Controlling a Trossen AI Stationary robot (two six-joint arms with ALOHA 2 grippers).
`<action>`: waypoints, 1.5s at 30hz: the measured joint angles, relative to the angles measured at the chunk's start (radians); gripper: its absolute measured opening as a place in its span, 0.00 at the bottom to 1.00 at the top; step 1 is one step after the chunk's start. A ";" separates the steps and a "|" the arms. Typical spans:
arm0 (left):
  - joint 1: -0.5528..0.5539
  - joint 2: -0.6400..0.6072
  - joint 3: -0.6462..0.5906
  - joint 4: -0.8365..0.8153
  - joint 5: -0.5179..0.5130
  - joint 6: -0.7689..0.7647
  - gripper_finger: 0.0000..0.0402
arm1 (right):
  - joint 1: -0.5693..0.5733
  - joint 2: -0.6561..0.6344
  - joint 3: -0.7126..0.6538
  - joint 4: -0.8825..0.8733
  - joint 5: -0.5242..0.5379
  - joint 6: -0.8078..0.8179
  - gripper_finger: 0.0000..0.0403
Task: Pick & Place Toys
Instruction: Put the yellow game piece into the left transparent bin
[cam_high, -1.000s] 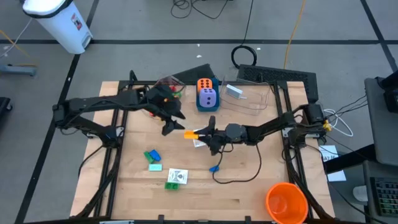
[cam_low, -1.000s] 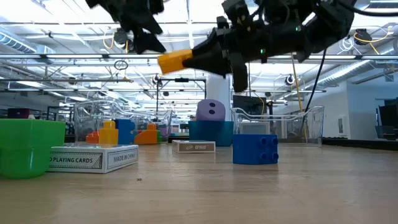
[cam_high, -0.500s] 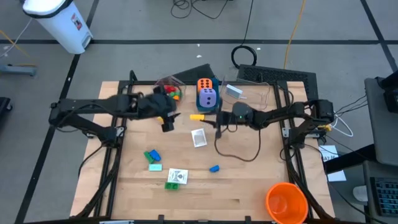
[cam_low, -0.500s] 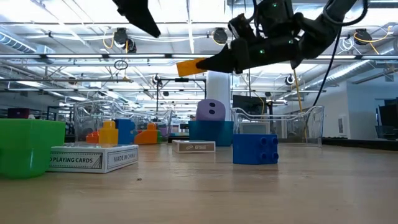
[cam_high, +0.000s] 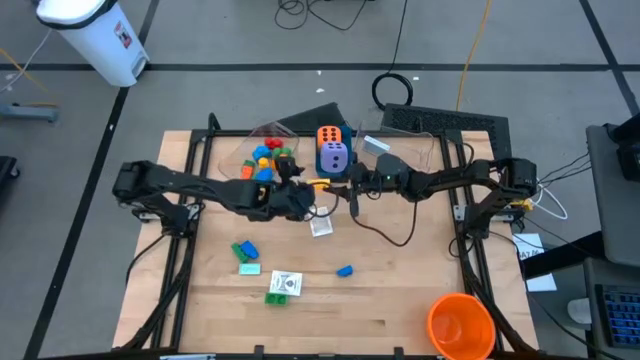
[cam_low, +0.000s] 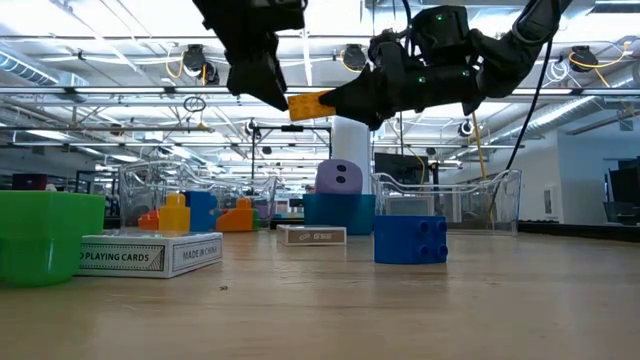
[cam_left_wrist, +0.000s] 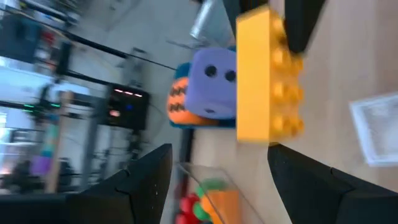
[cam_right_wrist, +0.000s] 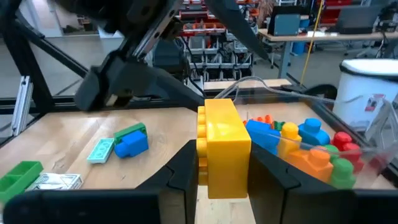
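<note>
Both arms are built of dark, near-black segments joined by rounded joint housings. A thin black cable is seen hanging in a loop beneath the right arm (cam_high: 440, 183), behind its gripper. The left arm (cam_high: 190, 187) is made of the same matte black links. Each arm is ended by two flat, tapered black fingers (cam_right_wrist: 180, 174). Small green lights are shown on the right wrist housing (cam_low: 440, 50).
</note>
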 joint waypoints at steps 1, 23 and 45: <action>-0.004 0.010 -0.001 0.022 -0.024 0.023 0.67 | -0.001 0.000 0.000 -0.002 0.001 0.011 0.23; -0.060 0.025 0.000 0.091 -0.030 0.020 0.67 | -0.048 0.001 0.000 0.041 0.003 0.179 0.23; -0.019 0.146 0.000 0.359 -0.263 0.290 0.66 | -0.038 0.001 0.000 0.091 -0.026 0.248 0.23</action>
